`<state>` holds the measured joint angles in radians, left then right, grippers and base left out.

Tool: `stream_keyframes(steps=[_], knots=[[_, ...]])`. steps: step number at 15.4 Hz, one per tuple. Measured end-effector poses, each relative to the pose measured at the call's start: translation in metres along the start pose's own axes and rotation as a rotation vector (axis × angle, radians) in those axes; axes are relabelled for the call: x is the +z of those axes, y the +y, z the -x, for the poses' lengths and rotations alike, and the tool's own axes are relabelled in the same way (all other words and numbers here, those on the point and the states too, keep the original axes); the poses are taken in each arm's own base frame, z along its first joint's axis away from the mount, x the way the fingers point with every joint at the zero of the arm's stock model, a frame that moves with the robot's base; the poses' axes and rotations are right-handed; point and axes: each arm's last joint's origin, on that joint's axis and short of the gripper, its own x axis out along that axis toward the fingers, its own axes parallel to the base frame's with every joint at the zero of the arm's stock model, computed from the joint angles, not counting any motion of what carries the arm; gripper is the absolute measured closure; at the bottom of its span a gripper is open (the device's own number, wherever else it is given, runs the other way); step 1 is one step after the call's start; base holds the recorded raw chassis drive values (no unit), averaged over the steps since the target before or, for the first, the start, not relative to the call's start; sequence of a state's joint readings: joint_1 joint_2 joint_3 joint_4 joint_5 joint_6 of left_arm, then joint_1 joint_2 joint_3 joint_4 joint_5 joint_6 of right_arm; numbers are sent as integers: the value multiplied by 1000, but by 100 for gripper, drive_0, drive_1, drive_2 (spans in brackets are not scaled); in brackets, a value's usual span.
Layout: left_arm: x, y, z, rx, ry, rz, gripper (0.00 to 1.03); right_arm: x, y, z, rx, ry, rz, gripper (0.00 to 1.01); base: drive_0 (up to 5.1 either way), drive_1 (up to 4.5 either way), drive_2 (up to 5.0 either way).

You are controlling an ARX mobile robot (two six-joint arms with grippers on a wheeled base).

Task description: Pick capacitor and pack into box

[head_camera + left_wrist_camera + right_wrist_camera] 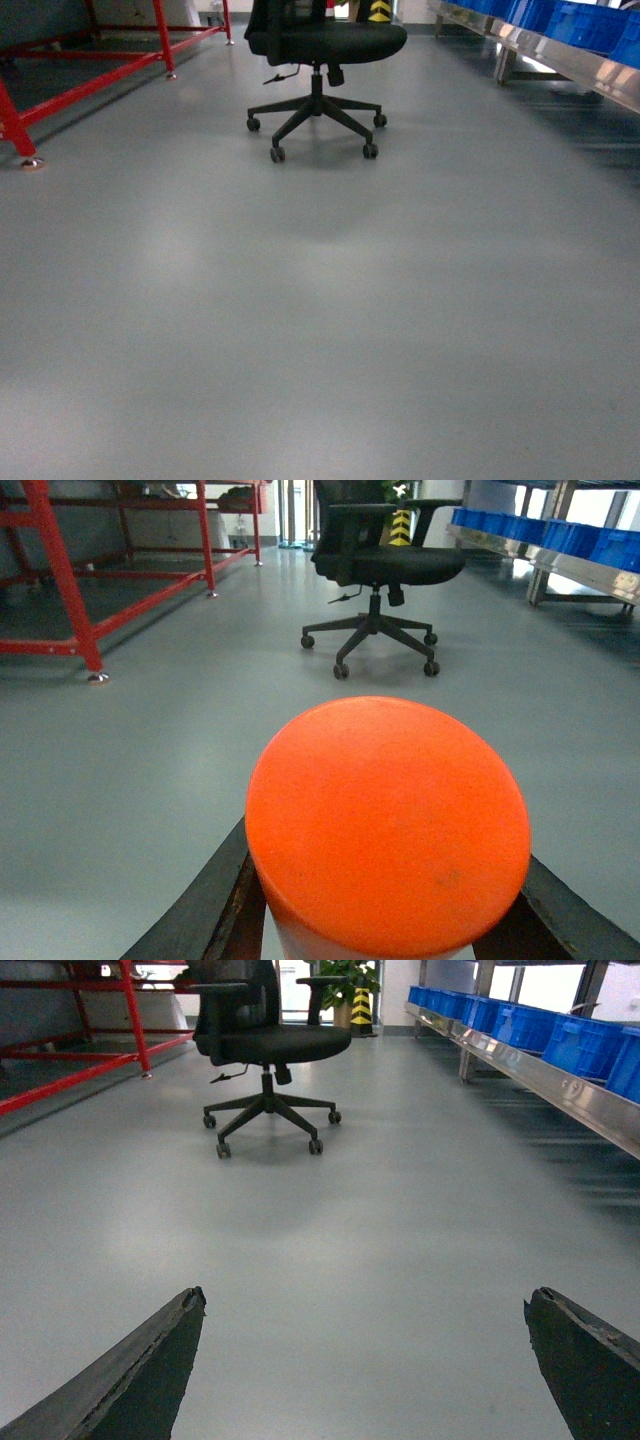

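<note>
Over on the left, the left end effector (pixel 385 920) is clenched on the capacitor (pixel 388 825), a fat cylinder with a smooth orange end facing outward and a pale body below, its two dark fingers pressing the flanks. It looks rigid and fairly light, but that glossy round skin could slip or roll, so holding it across the sides, low on the body, seems wise. Beyond it stands the black office chair (pixel 378 565) on bare grey floor (pixel 320 330). To the right, the right end effector (pixel 365 1360) hangs released and empty, with blue bins (pixel 560 1035) far beyond it. No box is visible.
</note>
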<state>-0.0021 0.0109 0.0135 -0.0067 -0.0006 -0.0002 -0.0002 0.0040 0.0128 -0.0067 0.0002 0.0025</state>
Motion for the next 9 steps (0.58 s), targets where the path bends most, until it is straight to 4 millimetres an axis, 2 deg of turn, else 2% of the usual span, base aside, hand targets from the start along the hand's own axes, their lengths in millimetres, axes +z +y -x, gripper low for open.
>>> stream_keyframes(steps=[9], knots=[[0,0,0,0,0,0,58,0,0,0,0,-3,0,3,-502,239,239]])
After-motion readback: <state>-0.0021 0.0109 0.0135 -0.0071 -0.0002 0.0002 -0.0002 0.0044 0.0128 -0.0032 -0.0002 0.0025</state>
